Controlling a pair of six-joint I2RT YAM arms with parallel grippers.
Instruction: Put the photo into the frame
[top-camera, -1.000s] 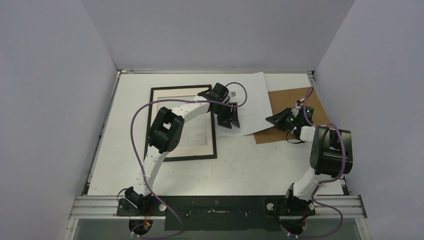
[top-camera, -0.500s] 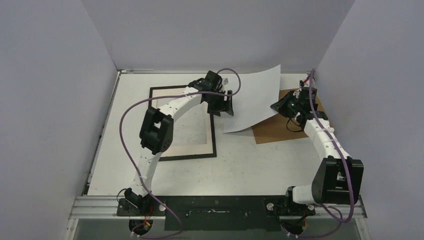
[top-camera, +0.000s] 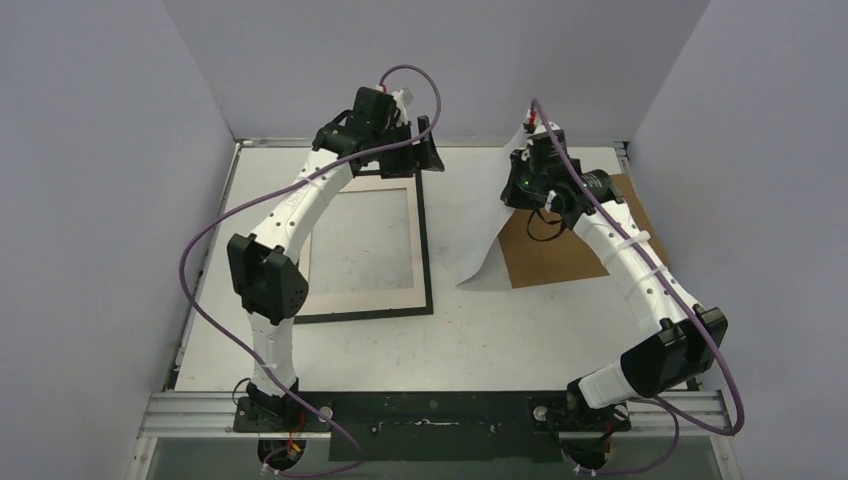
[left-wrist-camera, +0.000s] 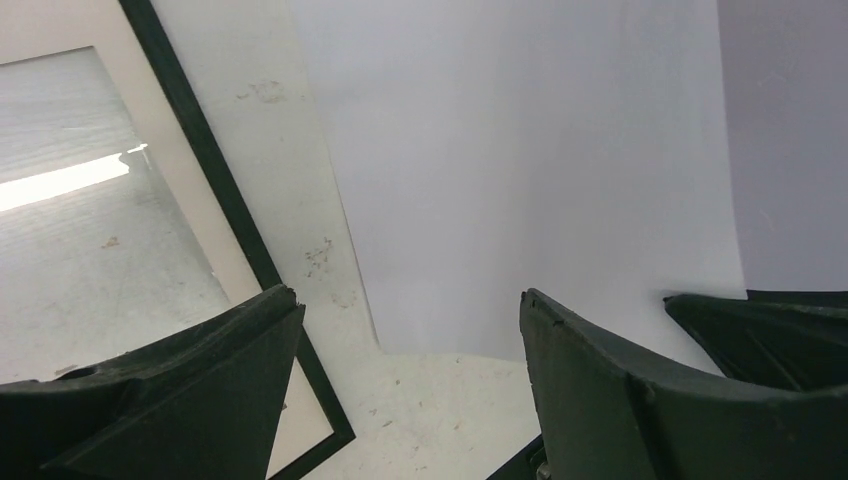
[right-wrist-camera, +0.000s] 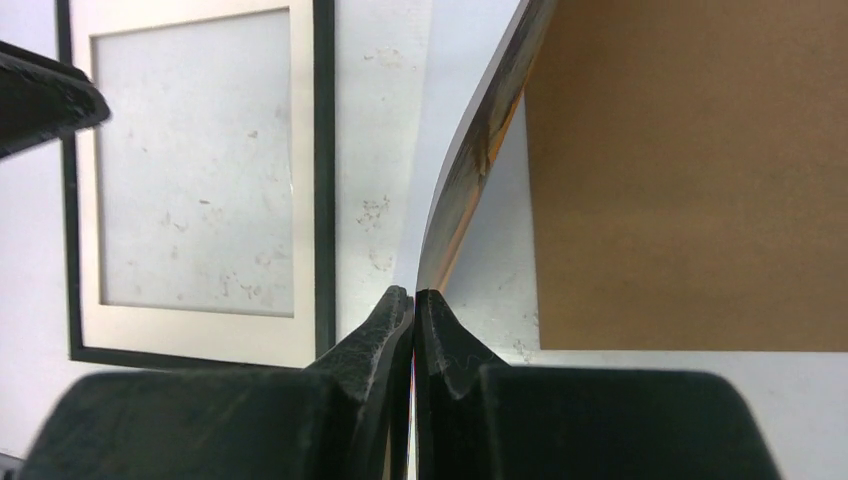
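Right jaws: clamped shut on the top edge of the photo (top-camera: 490, 225), high over the right half of the table (top-camera: 480, 340).
Photo: hanging almost upright and bowed, with the pale back toward the frame (top-camera: 424, 250) and the printed side toward the brown cardboard backing (top-camera: 560, 255). Lower corner down at the table between frame and backing, not yet over the frame.
Left jaws: spread wide and empty, up over the frame's far rail, facing the sheet's pale back and apart from it.
Frame contents: cream window mat (top-camera: 355, 297) lying inside the black rails, an apparent glass pane showing through the window. No photo in there yet.
Risk, slip: a thin pinch on one edge of a floppy sheet, likely to pull loose on a quick swing leftward.
Risk, crease: lower corner at table level, liable to buckle or fold under if carried sideways without more lift.
Risk, snag: trailing edge apt to catch the frame's right rail and nudge frame or mat askew.
Risk, crooked landing: one grip only, so a fair chance of settling skewed over the window, or print side the wrong way.
Risk, arms: both wrists near the frame's far end with little room, so some chance of a knock.
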